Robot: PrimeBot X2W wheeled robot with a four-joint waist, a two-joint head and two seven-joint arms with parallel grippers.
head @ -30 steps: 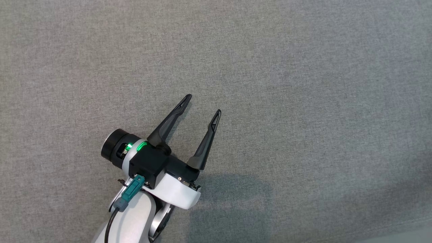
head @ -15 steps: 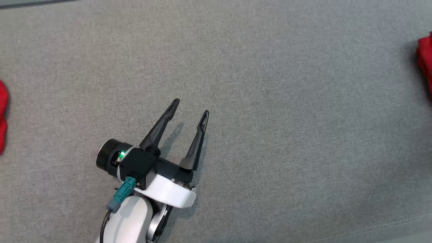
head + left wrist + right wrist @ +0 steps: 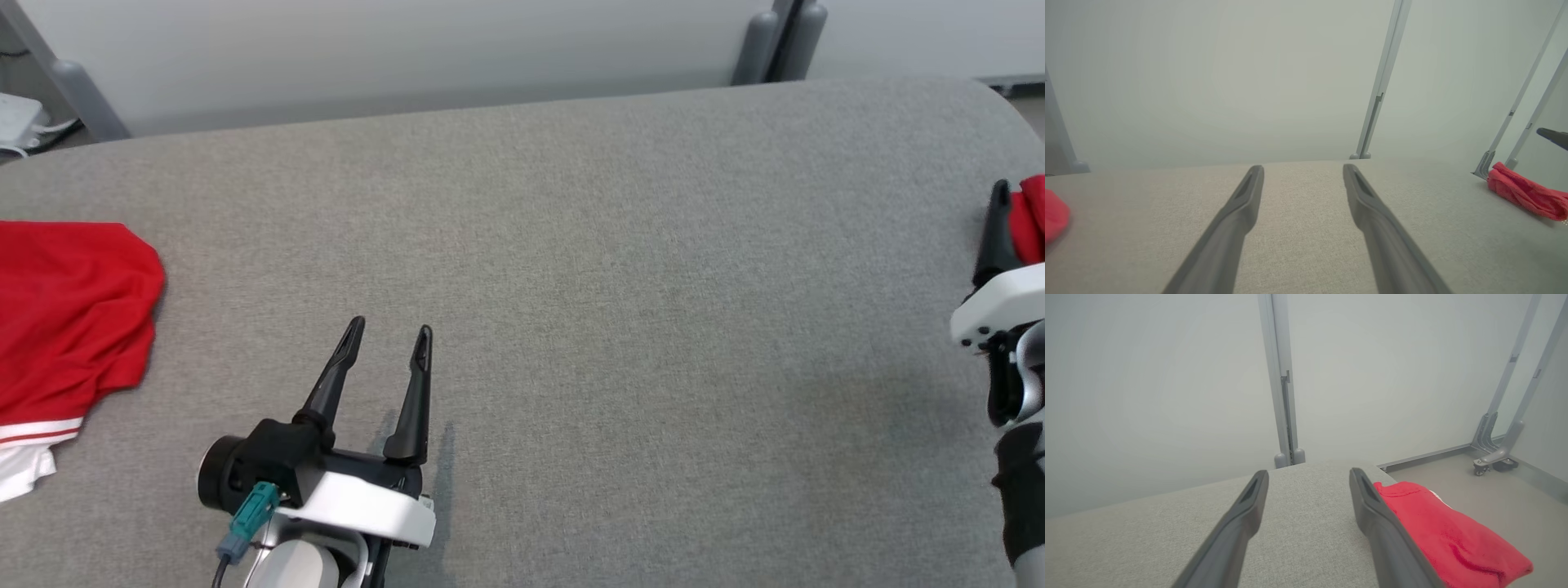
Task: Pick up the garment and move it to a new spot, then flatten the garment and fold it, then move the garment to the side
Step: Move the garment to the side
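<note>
Our jaws stand spread on both arms, holding nothing.
On the grey table (image 3: 571,245), a flat red garment (image 3: 73,310) lies at 9 o'clock; a bunched red garment (image 3: 1445,535) sits at 3 o'clock, just beside our right gripper (image 3: 1309,473), which is rising. Our left gripper (image 3: 390,328) hovers at 7 o'clock.

Fingers spread wide, nothing held: left pincer (image 3: 390,328), right pincer (image 3: 1309,473).

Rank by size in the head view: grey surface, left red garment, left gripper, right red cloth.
1. grey surface
2. left red garment, cut by the frame
3. left gripper
4. right red cloth, mostly out of frame, so unsure
</note>
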